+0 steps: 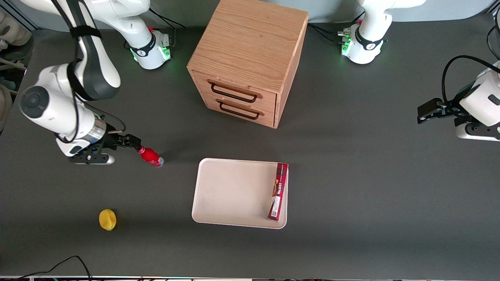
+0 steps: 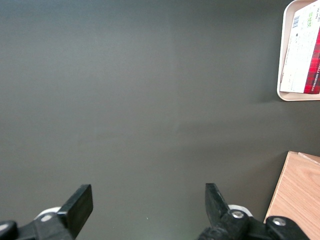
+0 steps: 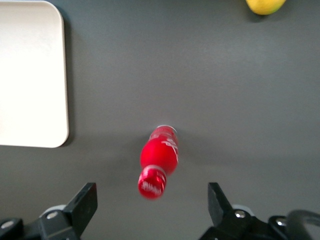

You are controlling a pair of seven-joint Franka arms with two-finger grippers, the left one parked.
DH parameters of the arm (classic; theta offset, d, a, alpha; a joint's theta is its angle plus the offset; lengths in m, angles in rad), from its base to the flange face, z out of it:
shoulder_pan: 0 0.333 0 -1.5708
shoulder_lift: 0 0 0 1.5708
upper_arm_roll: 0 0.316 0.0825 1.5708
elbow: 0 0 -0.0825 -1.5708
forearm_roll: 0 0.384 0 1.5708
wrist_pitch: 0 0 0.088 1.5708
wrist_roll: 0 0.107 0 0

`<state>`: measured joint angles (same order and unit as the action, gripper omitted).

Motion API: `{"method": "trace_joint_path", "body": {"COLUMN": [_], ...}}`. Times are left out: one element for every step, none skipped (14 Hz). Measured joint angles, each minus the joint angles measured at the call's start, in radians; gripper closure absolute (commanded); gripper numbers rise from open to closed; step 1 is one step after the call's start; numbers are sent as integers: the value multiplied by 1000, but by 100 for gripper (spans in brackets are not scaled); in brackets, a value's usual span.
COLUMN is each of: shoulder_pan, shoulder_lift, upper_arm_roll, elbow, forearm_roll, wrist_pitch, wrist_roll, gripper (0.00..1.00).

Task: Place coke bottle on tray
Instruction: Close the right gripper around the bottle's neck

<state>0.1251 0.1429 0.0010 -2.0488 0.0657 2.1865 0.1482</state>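
Dark grey counter (image 1: pixel 351 175) carries everything, and the task looks barely begun: the coke bottle (image 1: pixel 151 157) stands upright on bare counter, cap toward the end effector (image 1: pixel 133 145), which hovers just by that cap with its fingers spread wide and gripping nothing. Well apart from the end effector, past the bottle's silvery base, sits the cream tray (image 1: pixel 230 191), holding only a long dark-red printed box (image 1: pixel 278 191) along one rim. Grasping, lifting, carrying and setting the bottle down all seem left to do.

White arm (image 1: pixel 58 105) — grey joints, black gripper (image 1: pixel 131 142).
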Motion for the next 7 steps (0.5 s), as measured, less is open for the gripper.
{"method": "trace_joint_path", "body": {"shoulder_pan": [0, 0, 0, 0, 0, 0, 0], "shoulder_lift": [19, 33, 41, 42, 42, 42, 42], "upper_arm_roll": [1, 1, 1, 1, 1, 2, 5], "elbow": [-16, -28, -42, -56, -64, -67, -68], "forearm_roll": [0, 0, 0, 0, 0, 0, 0], "wrist_pitch": [38, 63, 83, 98, 106, 109, 109], "wrist_roll": [0, 0, 0, 0, 0, 0, 0], "gripper": [13, 28, 53, 72, 90, 100, 100]}}
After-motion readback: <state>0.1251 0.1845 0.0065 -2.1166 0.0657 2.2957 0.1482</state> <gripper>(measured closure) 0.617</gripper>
